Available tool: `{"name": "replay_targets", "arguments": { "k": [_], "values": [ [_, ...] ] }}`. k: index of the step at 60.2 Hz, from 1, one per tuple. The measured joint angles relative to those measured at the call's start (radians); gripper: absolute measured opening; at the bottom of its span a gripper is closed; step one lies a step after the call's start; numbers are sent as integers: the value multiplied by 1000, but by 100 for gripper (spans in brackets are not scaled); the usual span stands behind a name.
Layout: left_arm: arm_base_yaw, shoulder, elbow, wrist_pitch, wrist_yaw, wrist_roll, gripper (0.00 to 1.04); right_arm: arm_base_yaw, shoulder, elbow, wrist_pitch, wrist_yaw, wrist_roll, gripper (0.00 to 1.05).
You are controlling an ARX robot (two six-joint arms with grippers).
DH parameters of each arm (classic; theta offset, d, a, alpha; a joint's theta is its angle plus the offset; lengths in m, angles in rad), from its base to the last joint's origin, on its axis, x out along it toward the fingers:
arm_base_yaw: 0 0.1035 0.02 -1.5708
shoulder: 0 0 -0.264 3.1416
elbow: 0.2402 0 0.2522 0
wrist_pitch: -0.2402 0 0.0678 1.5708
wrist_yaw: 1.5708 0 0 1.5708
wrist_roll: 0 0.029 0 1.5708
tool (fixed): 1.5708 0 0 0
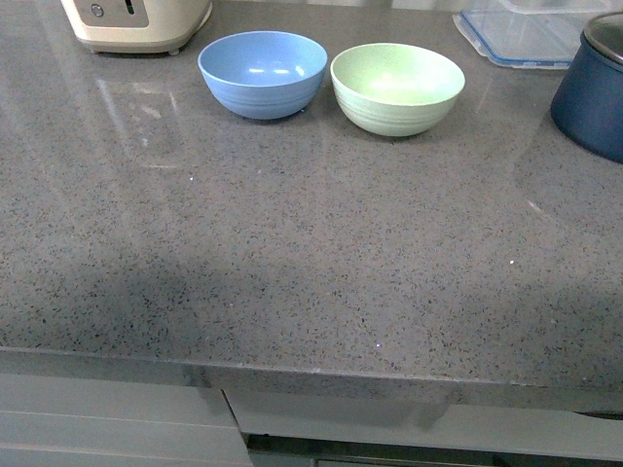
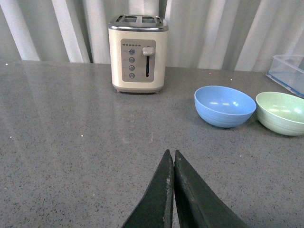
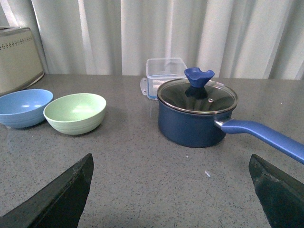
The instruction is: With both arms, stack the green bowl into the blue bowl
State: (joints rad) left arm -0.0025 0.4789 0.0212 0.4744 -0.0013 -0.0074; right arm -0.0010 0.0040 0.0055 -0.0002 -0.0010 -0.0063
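Note:
The green bowl (image 1: 397, 88) stands upright and empty on the grey counter, just right of the blue bowl (image 1: 263, 74), the two nearly touching. Neither arm shows in the front view. In the left wrist view my left gripper (image 2: 171, 153) is shut with nothing in it, hovering over bare counter well short of the blue bowl (image 2: 224, 106) and green bowl (image 2: 282, 112). In the right wrist view my right gripper (image 3: 171, 159) is wide open and empty, with the green bowl (image 3: 75, 113) and blue bowl (image 3: 23, 108) ahead and off to one side.
A cream toaster (image 1: 136, 21) stands at the back left. A dark navy pot (image 1: 594, 86) with a glass lid and long handle (image 3: 263, 135) sits at the right, a clear plastic container (image 1: 521, 34) behind it. The counter's front edge (image 1: 311, 375) runs below.

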Motion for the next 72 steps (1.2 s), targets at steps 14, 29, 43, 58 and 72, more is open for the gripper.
{"name": "replay_targets", "arguments": {
  "k": [14, 29, 43, 58, 72],
  "values": [
    [0, -105, 0, -97, 0, 0, 4, 0, 0, 0, 0, 0, 0, 95],
    [0, -209, 0, -201, 0, 0, 4, 0, 0, 0, 0, 0, 0, 95],
    [0, -275, 0, -267, 0, 0, 4, 0, 0, 0, 0, 0, 0, 95],
    [0, -422, 0, -449, 0, 0, 4, 0, 0, 0, 0, 0, 0, 95],
    [0, -474, 0, -473, 0, 0, 4, 0, 0, 0, 0, 0, 0, 95]
  ]
}}
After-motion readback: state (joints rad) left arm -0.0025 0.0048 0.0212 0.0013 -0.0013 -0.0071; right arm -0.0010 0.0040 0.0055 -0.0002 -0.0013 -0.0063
